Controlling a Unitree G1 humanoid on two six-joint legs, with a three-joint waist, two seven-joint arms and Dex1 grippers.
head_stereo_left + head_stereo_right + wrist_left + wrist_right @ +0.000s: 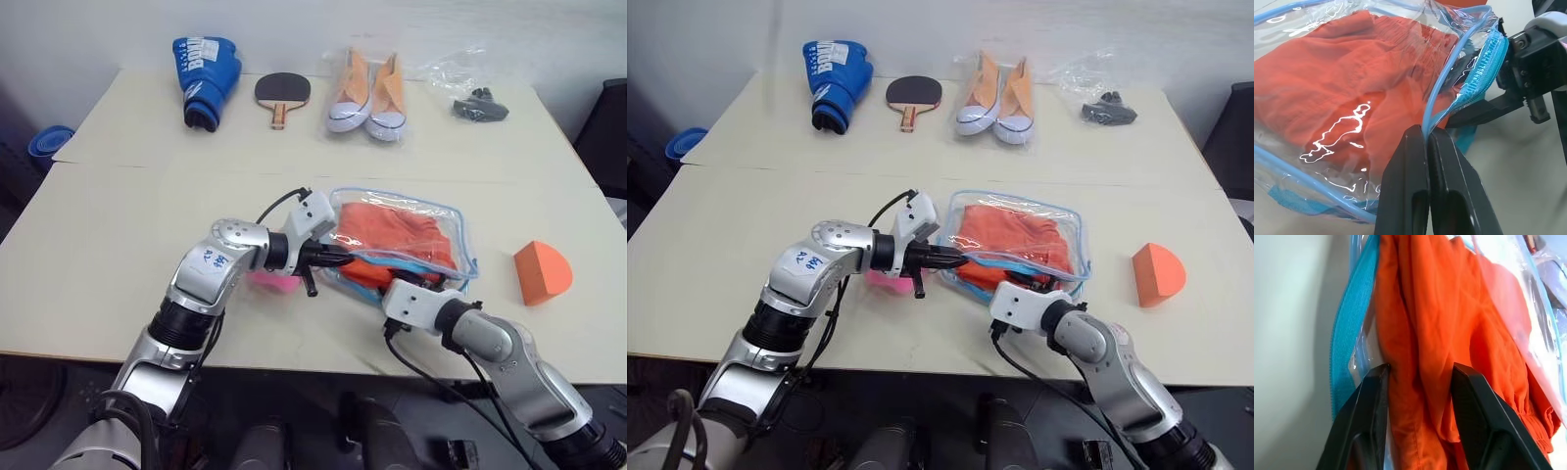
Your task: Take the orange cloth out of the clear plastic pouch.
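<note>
Two end effectors worked at one clear plastic pouch (407, 240) that lay near the front of the pale worktop (118, 215), with one orange cloth (392, 235) still inside it. From the head views, the left end effector (338, 258) reached in from the side and met the pouch's blue edge, while the right end effector (1014, 290) came at the near corner, its tips hidden by its own body. The left wrist view showed more: the two black fingers (1405, 186) were squeezed tight together on the thin blue rim of the pouch beside the zipper. The right wrist view showed its two fingers (1371, 401) partly apart, with a fold of the orange cloth bunched between them at the pouch's open mouth. Something pink (274, 281) peeked out under the left arm. Along the far side lay one blue boxing glove (206, 80), one paddle (282, 93), two orange sneakers (370, 93) and one thin bag (470, 88) of dark bits. One orange wedge (541, 272) sat to the right of the pouch.
</note>
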